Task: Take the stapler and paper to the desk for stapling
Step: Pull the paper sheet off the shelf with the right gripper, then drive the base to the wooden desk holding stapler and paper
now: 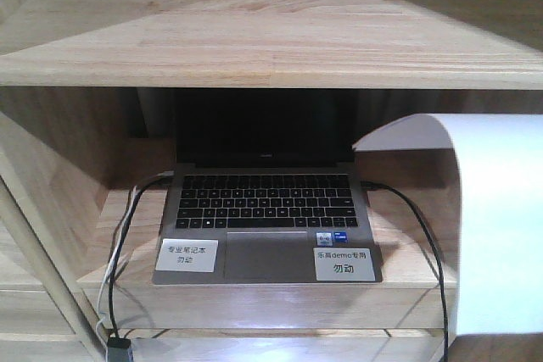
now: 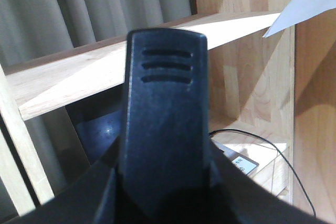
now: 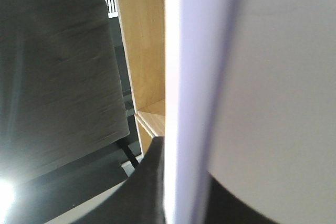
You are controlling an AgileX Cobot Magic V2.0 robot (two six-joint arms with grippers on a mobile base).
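Observation:
The black stapler (image 2: pixel 165 114) stands upright in the left wrist view, filling the middle, three grooves near its top. My left gripper (image 2: pixel 165 203) is shut on its lower part, dark fingers (image 2: pixel 79 198) on either side. The white paper (image 3: pixel 252 77) runs edge-on up the right wrist view, with my right gripper (image 3: pixel 184 192) shut on it. In the front view the paper (image 1: pixel 496 226) hangs at the right and curls over at its top; neither gripper shows there. A shaded wood-grain top at the left of the right wrist view looks like the desk (image 3: pixel 58 72).
An open laptop (image 1: pixel 267 209) with two white stickers (image 1: pixel 188 254) sits on the lower wooden shelf (image 1: pixel 407 290), right in front. Black and white cables (image 1: pixel 119 277) trail down its sides. A thick shelf board (image 1: pixel 271 40) crosses above. Grey curtains (image 2: pixel 94 9) hang behind the shelves.

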